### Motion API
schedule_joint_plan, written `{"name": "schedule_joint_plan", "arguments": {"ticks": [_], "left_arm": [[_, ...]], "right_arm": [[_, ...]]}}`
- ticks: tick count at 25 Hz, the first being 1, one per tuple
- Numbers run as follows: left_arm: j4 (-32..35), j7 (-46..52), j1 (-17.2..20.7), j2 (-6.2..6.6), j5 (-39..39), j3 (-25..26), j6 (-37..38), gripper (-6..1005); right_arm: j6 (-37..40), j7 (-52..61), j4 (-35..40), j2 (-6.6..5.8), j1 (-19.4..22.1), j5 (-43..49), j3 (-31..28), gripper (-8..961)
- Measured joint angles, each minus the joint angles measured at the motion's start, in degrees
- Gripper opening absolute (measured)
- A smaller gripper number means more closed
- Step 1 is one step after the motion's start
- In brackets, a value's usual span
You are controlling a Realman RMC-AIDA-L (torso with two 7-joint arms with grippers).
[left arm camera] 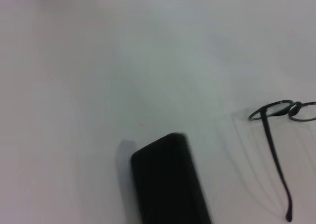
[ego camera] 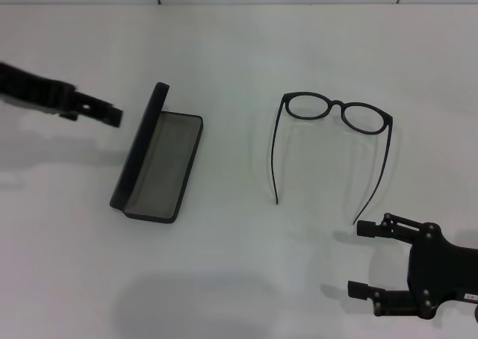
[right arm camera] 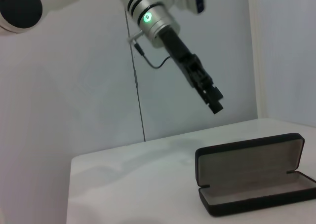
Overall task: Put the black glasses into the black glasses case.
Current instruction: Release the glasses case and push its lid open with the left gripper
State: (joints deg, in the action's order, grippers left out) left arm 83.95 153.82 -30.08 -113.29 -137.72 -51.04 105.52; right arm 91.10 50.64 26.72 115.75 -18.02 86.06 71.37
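The black glasses [ego camera: 337, 104] lie open on the white table right of centre, rims at the far side and both temple arms pointing toward me. They also show in the left wrist view [left arm camera: 265, 116]. The black glasses case [ego camera: 160, 163] lies open at centre left, its lid standing up along its left side and its grey lining bare [right arm camera: 252, 174]. My left gripper [ego camera: 112, 116] hovers shut to the left of the case, above the table. On the near side of the glasses' right temple tip, my right gripper [ego camera: 366, 258] is open and holds nothing.
The white table [ego camera: 239, 48] runs back to a pale wall at the far edge. The left wrist view shows the dark outside of the case lid [left arm camera: 168, 179]. The left arm [right arm camera: 163, 26] reaches down toward the case.
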Motion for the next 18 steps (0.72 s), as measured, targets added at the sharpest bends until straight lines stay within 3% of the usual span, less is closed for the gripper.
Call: {"name": "schedule_joint_plan", "arguments": {"ticks": [5, 13, 18], "left_arm": [[4.66, 5.28, -1.74, -2.30, -3.04, -5.65, -0.79, 862], [3.16, 6.52, -2.71, -5.92, -12.86, -10.60, -4.58, 861], [-0.34, 8.21, -3.91, -6.31, -14.50, -11.97, -6.75, 862]], "right_arm": [[-0.16, -0.01, -0.08, 0.09, 0.00, -0.01, 0.09, 855], [-0.48, -0.02, -0.13, 0.10, -0.21, -0.02, 0.56, 855], [-0.72, -0.16, -0.77, 0.09, -0.13, -0.02, 0.62, 855]]}}
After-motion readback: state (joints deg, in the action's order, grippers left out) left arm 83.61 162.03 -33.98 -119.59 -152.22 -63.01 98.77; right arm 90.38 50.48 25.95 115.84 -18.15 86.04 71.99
